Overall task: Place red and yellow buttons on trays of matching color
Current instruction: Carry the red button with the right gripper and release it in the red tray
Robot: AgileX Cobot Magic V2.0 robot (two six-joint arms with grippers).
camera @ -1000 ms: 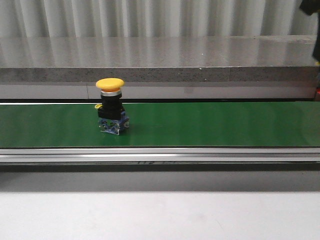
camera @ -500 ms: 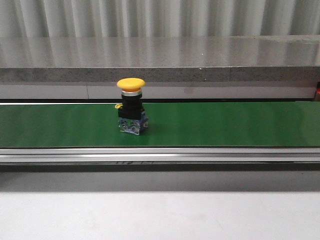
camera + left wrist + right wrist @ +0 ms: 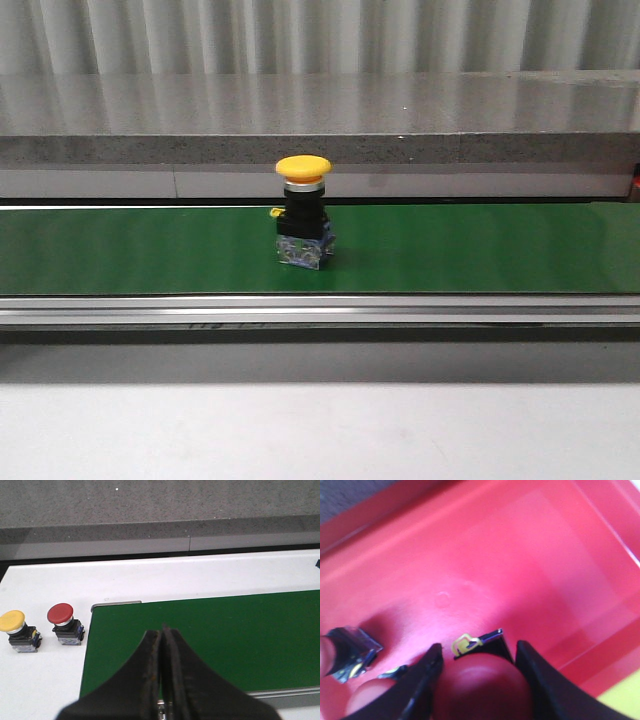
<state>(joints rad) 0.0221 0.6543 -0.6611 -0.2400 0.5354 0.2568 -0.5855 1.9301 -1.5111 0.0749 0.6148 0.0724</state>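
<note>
Right wrist view showed the right gripper (image 3: 476,652) clamped on a red button (image 3: 482,685) over the red tray (image 3: 520,555), two more lying beside it. The left gripper (image 3: 162,635) hung closed, empty, over the green belt (image 3: 225,640); one yellow button (image 3: 303,212) stood there.

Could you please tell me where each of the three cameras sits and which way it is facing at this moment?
Front view: faces forward across the green belt carrying a yellow button; no robot parts visible.
Left wrist view: above the belt's end, two spare buttons beside it; left gripper closed.
Right wrist view: just over the red tray; right gripper straddles a red button.
Shared: front and left wrist views both show the belt.
</note>
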